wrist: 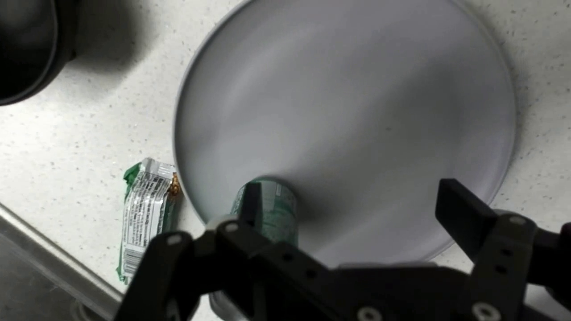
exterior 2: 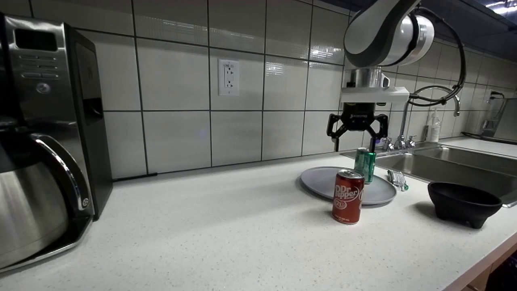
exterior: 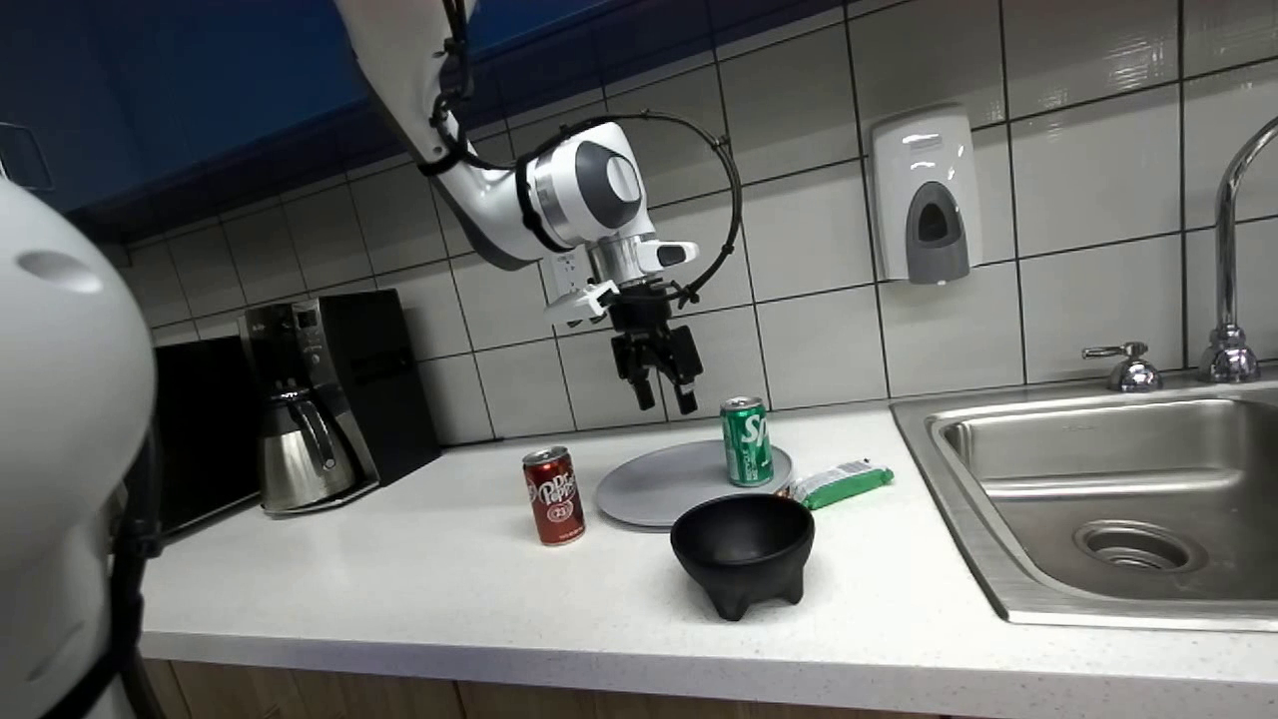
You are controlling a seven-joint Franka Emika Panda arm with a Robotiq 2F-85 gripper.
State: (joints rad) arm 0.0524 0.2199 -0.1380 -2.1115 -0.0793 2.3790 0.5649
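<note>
Your end effector (exterior: 666, 404) hangs above the bench (exterior: 349, 569) with its fingers (wrist: 252, 203) spread wide and nothing between them. Nearest below it, off to the side of one finger, the Sprite can (exterior: 747, 444) stands upright on the gray plate (exterior: 649, 489), close to its edge; wall tile (exterior: 717, 355) shows between finger and can in an exterior view, so they look apart.

Expect thin aluminum: smooth, probably slippery, firm if full and sealed, easily dented if drained. Nothing shows you how full it is, so treat its weight as unknown. Your surest hold is likely across the round body at mid-height, one finger on each side, below the tapered shoulder. The plate looks stiff and smooth, so a nudge may make the can slide.

In the wrist view, the end effector masks much of the Sprite can, and you cannot be sure of its lid there. In an exterior view its lower part sits behind the Dr Pepper can (exterior 2: 348, 196), which is below the end effector toward the opposite side. The snack bar packet (wrist: 145, 214), past the plate's edge on the Sprite side, is partly behind the black footed bowl (exterior: 744, 569) in an exterior view; the wrist view crops that bowl.
</note>
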